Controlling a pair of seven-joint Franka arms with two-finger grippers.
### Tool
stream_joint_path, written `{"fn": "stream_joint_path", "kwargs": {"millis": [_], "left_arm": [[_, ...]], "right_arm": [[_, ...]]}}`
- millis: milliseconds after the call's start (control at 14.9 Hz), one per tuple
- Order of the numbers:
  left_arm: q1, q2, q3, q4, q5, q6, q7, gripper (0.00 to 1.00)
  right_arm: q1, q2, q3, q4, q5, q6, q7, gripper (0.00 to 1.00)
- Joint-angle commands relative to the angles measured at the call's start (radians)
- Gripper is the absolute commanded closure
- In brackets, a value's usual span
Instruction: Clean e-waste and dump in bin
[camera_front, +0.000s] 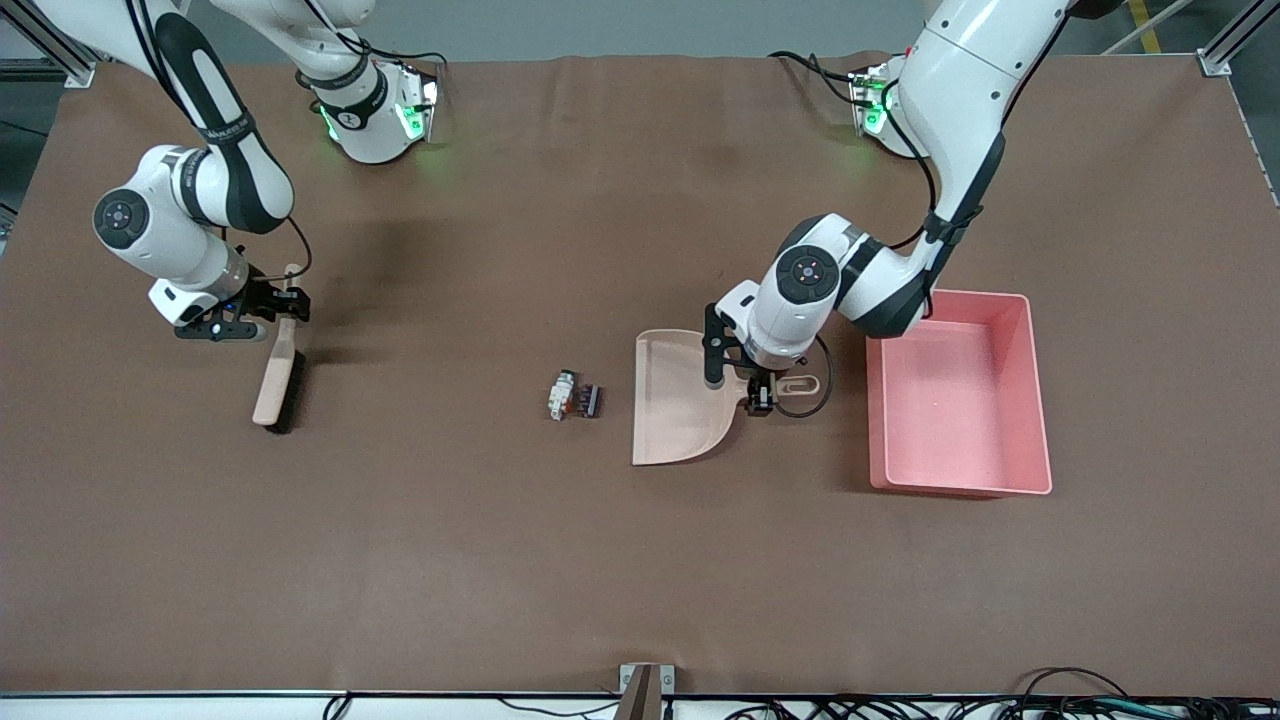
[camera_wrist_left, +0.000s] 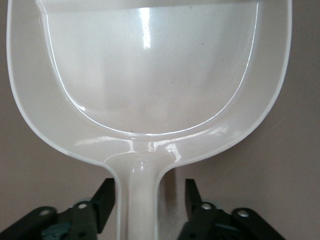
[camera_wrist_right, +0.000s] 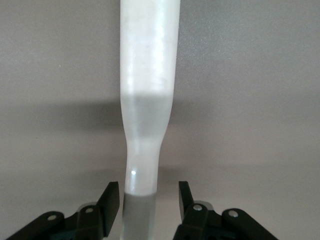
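Brown surface (camera_front: 600, 560). E-waste (camera_front: 574, 396): two tiny scraps, whitish-grey with orange and dark block, lying side by side just beside the dustpan (camera_front: 675, 400), toward the right arm's end. Bin (camera_front: 1040, 400): pink tub, set at the left arm's end.

Left gripper (camera_front: 760, 385): jaws open, straddling the dustpan handle (camera_wrist_left: 137, 200) with gaps seen either side.

Right gripper (camera_front: 283, 303): jaws open around the brush (camera_front: 277, 375) handle, not clamped.
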Motion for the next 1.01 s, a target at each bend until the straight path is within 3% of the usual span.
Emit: {"fn": "stream_joint_path", "kwargs": {"millis": [0,471,942], "left_arm": [[-0.002,0.01,-0.002,0.014,0.001,0.01,0.005,0.47],[-0.002,0.008,-0.008,0.017,0.009,0.009,0.017,0.68],[-0.004,0.005,-0.014,0.024,0.015,-0.005,0.019,0.78]], "right_arm": [[-0.007,-0.016,0.006,-0.018,-0.005,0.002,-0.002,0.45],[-0.004,-0.034,0.009,-0.019,-0.002,-0.041,0.003,0.5],[-0.002,-0.122,0.011,-0.051,0.001,-0.037,0.004,0.5]]}}
